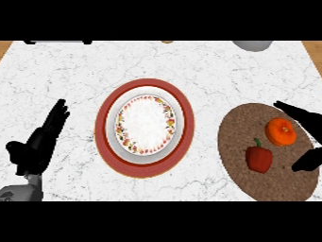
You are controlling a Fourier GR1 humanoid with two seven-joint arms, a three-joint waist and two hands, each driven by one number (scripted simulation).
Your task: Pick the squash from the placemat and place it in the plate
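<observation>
Head view, white marble counter (pixel 65 71). The squash (pixel 282 131), round and orange, sits on the brown round placemat (pixel 275 184) at the right side of the counter, in the mat's upper right part. A red bell pepper (pixel 258 157) lies just beside it, lower and to the left, also on the mat.

The right hand (pixel 315 130) is over the mat's right edge: fingers straight and spread wide above and to the right of the squash, thumb below it, the squash in the gap between. No fingers are curled round it; contact cannot be judged.

The plate (pixel 145 124), red-rimmed with a white floral centre, stands mid-counter, left of the mat and apart from it.

The left hand (pixel 41 142) rests at the left, fingers straight, pointing up, holding nothing.
</observation>
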